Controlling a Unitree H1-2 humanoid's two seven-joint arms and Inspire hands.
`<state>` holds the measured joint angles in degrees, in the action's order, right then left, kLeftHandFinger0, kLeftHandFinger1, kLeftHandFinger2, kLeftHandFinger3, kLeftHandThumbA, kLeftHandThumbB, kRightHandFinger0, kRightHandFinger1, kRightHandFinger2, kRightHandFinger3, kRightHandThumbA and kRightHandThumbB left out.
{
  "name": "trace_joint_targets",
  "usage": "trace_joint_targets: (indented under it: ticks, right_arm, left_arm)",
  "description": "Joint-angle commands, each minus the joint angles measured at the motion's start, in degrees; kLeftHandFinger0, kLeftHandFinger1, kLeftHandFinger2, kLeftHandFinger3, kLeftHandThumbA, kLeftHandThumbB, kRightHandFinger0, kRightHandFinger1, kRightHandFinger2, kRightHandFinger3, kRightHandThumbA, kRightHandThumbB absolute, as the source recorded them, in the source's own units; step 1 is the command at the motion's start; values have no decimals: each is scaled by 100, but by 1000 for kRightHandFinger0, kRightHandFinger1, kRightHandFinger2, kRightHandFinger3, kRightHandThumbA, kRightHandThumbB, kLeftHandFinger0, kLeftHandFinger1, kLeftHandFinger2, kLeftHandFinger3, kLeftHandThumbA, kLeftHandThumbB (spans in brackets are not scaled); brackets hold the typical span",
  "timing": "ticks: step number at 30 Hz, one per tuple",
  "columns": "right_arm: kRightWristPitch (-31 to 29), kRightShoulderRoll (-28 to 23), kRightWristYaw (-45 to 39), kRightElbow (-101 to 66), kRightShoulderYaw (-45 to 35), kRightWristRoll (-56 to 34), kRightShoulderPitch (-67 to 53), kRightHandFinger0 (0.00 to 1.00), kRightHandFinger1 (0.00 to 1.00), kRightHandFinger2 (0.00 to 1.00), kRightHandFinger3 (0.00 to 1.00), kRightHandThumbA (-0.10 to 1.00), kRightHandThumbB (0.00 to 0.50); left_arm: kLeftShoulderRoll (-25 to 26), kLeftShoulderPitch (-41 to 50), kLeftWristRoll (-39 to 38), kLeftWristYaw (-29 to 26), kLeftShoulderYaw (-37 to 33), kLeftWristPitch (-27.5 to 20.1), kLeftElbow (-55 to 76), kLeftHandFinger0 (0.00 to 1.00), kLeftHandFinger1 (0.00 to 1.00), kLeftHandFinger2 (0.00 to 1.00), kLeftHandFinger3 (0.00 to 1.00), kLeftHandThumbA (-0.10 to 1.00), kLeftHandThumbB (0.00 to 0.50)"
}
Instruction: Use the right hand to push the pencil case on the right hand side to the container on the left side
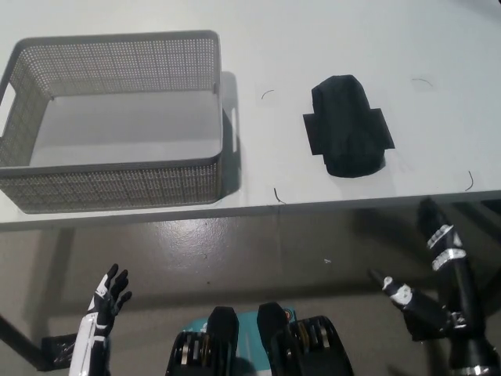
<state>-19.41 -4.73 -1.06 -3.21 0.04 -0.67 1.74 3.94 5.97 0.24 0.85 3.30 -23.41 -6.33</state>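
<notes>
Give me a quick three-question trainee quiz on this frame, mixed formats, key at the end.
1. True or false: the pencil case is already inside the container.
2. Multiple choice: where is the right hand? A) on the pencil case B) below the table edge, touching nothing C) inside the container
3. Fill in: the left hand rests at the picture's lower ____.

Key: 1. False, it lies on the table to the right of the container, apart from it. 2. B. 3. Left.
</notes>
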Motion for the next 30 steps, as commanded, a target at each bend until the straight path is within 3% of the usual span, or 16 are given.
trace_joint_targets:
  ticks: [1,4,6,7,8,12,16,21,26,30]
  right_arm:
    - [175,-296,-104,-529,-221,-294,339,1000,1000,1000,1000,1000,345]
    - [416,-511,-165,-634,-300,-326,532,1000,1000,1000,1000,1000,384]
    - [545,-681,-230,-635,-360,-446,737,1000,1000,1000,1000,1000,369]
    - [566,-770,-257,-551,-410,-533,911,1000,1000,1000,1000,1000,314]
    - [607,-809,-259,-503,-441,-592,1018,1000,1000,1000,1000,1000,304]
    - [714,-987,-277,-23,-600,-761,1587,1000,1000,1000,1000,1000,279]
    - [762,-1059,-297,590,-729,-863,2121,1000,1000,1000,1000,1000,305]
    - [633,-1137,-381,1612,-780,-868,2936,1000,1000,1000,1000,1000,314]
    - [374,-1050,-428,2513,-838,-965,3519,1000,1000,1000,1000,1000,312]
    - [88,-992,-391,3628,-819,-878,4172,1000,1000,1000,1000,1000,282]
  left_arm:
    - [34,18,8,-48,30,-352,211,1000,1000,1000,1000,1000,241]
    - [41,27,14,-52,30,-352,205,1000,1000,1000,1000,1000,234]
    - [40,27,13,-54,34,-352,212,1000,1000,1000,1000,1000,235]
    - [44,81,6,-48,40,-352,244,1000,1000,1000,1000,1000,237]
    - [48,88,11,-53,44,-352,251,1000,1000,1000,1000,1000,237]
    - [46,92,7,-59,54,-352,269,1000,1000,1000,1000,1000,227]
    - [62,151,-22,-10,42,-352,323,1000,1000,1000,1000,1000,211]
    - [57,226,-2,-25,39,-352,402,1000,1000,1000,1000,1000,225]
    - [89,259,9,10,7,-352,353,1000,1000,1000,1000,1000,207]
    - [74,255,-26,62,-36,-352,383,1000,1000,1000,1000,1000,180]
